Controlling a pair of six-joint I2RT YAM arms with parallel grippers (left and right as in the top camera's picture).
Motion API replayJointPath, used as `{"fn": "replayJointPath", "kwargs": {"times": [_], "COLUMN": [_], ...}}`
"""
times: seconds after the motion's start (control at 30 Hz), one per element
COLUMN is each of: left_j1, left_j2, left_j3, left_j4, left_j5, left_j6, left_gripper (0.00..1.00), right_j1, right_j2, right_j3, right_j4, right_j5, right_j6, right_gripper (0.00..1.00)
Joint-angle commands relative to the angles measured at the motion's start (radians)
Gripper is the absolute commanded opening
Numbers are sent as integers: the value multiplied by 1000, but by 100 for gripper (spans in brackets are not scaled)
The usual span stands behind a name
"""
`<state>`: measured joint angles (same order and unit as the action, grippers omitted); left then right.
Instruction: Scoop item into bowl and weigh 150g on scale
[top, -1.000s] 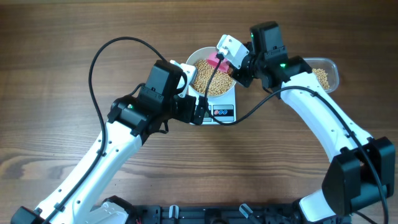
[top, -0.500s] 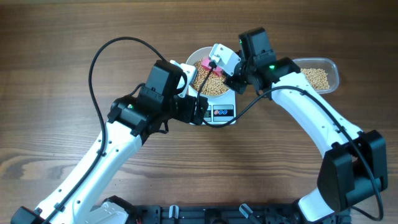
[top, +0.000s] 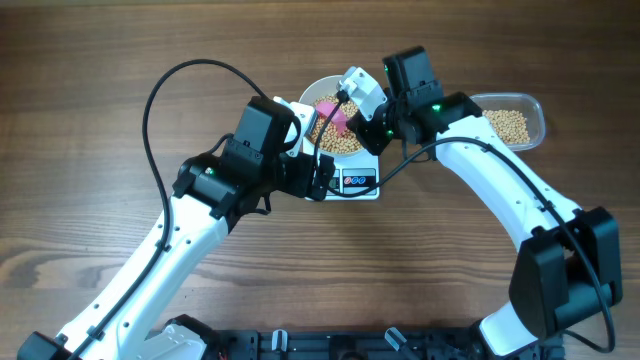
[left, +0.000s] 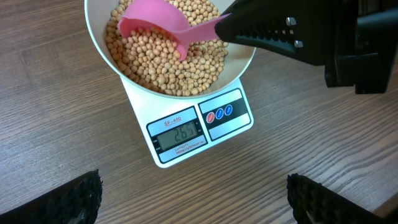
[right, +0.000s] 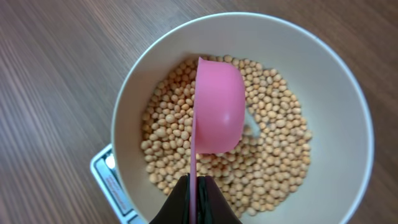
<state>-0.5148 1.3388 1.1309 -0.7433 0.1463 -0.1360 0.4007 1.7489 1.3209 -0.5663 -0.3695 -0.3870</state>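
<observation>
Right wrist view: slim black right pincer (right: 194, 190) clamped on the handle of a pink plastic scoop (right: 217, 106), cup lying among small round tan soybeans (right: 168, 130) inside a round white bowl (right: 329, 74). Bowl seated on a flat white square kitchen scale (left: 233, 124), about midway along the brown wooden surface (top: 100, 80), nearer the far edge. Clear plastic tub (top: 541, 112) of more beans close by, toward the right edge. Wide-spread, empty left pincer (left: 196, 202) hovering at the near side of the scale. Grey display (left: 180, 134) apparently at 267, probably over target. Best now: dig shallow, take small loads out, carry level to the tub, avoid leaning on the bowl, lift clear before trusting the reading.
</observation>
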Motion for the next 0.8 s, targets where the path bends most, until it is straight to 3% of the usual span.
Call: {"fn": "replayJointPath", "kwargs": {"times": [0.0,0.23,0.5,0.77], "left_j1": [7,7,7,7], "left_j2": [-3,-3,-3,-3], "left_j3": [15,15,15,15], "left_j4": [2,2,2,2], "left_j5": [-6,-6,-6,-6], "left_j6": [-6,-6,-6,-6], "left_gripper": [100,100,100,100], "right_j1": [3,-29,-101,-181], "right_j2": [14,14,14,14], "right_j3": [6,6,6,6], "right_j4": [-2,11,60,111], "right_j5": [-58,-60,-335,-352], "right_j6": [84,304,510,680], "right_gripper": [4,4,4,4]}}
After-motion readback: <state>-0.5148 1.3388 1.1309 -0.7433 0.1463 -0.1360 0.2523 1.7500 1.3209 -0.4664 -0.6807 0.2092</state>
